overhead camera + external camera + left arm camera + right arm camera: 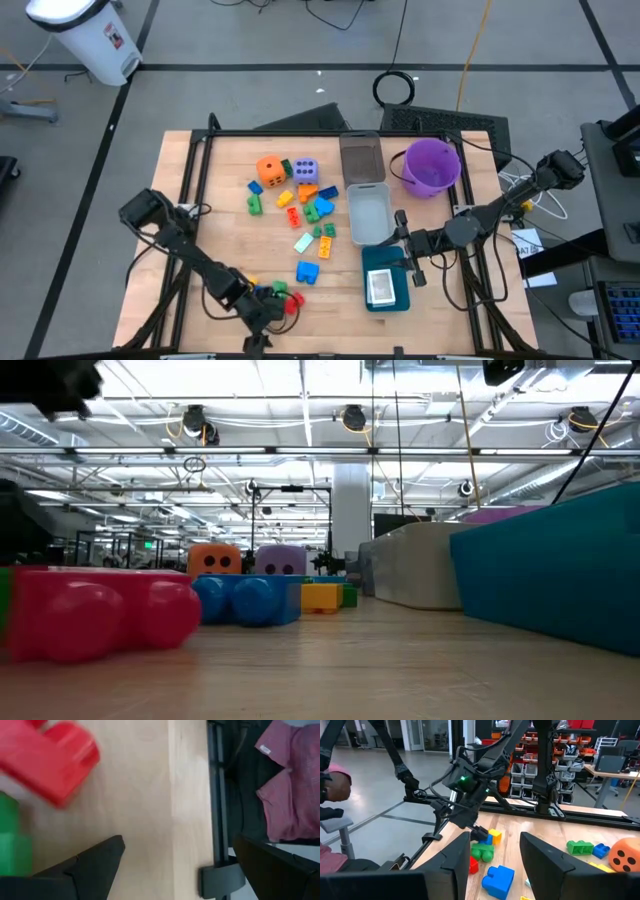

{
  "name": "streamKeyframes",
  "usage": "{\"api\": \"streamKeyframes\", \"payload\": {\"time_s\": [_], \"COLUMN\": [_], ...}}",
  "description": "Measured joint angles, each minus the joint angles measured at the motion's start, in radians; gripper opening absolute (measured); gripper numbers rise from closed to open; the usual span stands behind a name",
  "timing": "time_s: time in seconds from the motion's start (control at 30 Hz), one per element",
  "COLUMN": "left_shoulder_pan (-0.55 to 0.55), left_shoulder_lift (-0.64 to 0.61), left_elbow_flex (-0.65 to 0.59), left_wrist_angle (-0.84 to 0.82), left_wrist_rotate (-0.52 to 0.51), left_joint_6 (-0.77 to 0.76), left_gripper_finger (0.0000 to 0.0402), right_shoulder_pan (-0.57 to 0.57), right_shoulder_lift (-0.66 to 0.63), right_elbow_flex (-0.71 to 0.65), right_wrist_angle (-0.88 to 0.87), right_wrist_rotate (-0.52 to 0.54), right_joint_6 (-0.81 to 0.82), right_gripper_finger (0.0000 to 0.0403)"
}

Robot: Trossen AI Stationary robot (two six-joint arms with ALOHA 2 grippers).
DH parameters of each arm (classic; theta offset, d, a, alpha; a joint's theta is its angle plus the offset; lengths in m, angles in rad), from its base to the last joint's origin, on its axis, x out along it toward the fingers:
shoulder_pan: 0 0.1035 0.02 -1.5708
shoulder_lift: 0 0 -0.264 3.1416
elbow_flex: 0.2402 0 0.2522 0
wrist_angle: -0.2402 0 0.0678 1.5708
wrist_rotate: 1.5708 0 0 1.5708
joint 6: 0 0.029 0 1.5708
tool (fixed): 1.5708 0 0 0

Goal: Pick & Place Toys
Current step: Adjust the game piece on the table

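Small red, blue, green and yellow blocks, an orange die and a lavender die lie on the wooden table's middle. A red block and a green block lie near the table's near edge. My left gripper is open just beside them, slanting down over bare wood close to that edge; it also shows in the high view. My right gripper hangs level above the teal tray, open, with nothing between its fingers. A white card lies in the tray.
A purple bucket, a grey tray and a pale bin stand at the table's far right. A blue block lies left of the teal tray. A black frame rail runs along the near edge. A person's red garment shows beyond the rail.
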Motion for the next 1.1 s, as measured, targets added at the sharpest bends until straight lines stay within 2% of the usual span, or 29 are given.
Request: {"api": "streamKeyframes", "payload": {"time_s": [0.1, 0.17, 0.23, 0.3, 0.4, 0.57, 0.7, 0.8, 0.97, 1.1], "left_shoulder_pan": [0.037, 0.059, 0.075, 0.085, 0.092, -0.004, -0.115, -0.142, -0.145, -0.119], "left_shoulder_lift": [-0.044, -0.083, -0.135, -0.194, -0.267, -0.327, -0.313, -0.272, -0.199, -0.160], "left_elbow_flex": [-0.007, -0.011, -0.010, -0.007, -0.008, -0.006, -0.008, -0.008, -0.007, -0.007], "left_wrist_angle": [-0.055, -0.102, -0.142, -0.205, -0.256, -0.259, -0.295, -0.298, -0.302, -0.404], "left_wrist_rotate": [-0.098, -0.211, -0.316, -0.357, -0.314, -0.124, -0.132, -0.122, -0.154, -0.176], "left_joint_6": [0.082, 0.131, 0.143, 0.113, 0.045, -0.063, -0.201, -0.290, -0.287, -0.281], "left_gripper_finger": [0.0390, 0.0390, 0.0390, 0.0390, 0.0390, 0.0390, 0.0390, 0.0390, 0.0390, 0.0390], "right_shoulder_pan": [0.000, 0.000, -0.002, -0.002, -0.002, -0.002, 0.000, -0.001, -0.001, -0.001], "right_shoulder_lift": [0.000, 0.000, 0.000, 0.000, 0.000, 0.001, 0.001, 0.001, 0.001, 0.001], "right_elbow_flex": [0.000, -0.002, -0.005, -0.008, -0.008, -0.008, -0.008, -0.008, -0.008, -0.008], "right_wrist_angle": [0.000, 0.001, 0.004, 0.000, 0.001, -0.001, -0.012, -0.012, 0.005, 0.008], "right_wrist_rotate": [0.001, 0.001, 0.001, 0.002, 0.002, 0.001, 0.000, 0.000, 0.000, 0.000], "right_joint_6": [-0.001, -0.002, -0.001, -0.001, -0.001, 0.019, 0.025, 0.026, 0.026, 0.026], "right_gripper_finger": [0.0146, 0.0146, 0.0146, 0.0146, 0.0146, 0.0146, 0.0146, 0.0146, 0.0146, 0.0146]}}
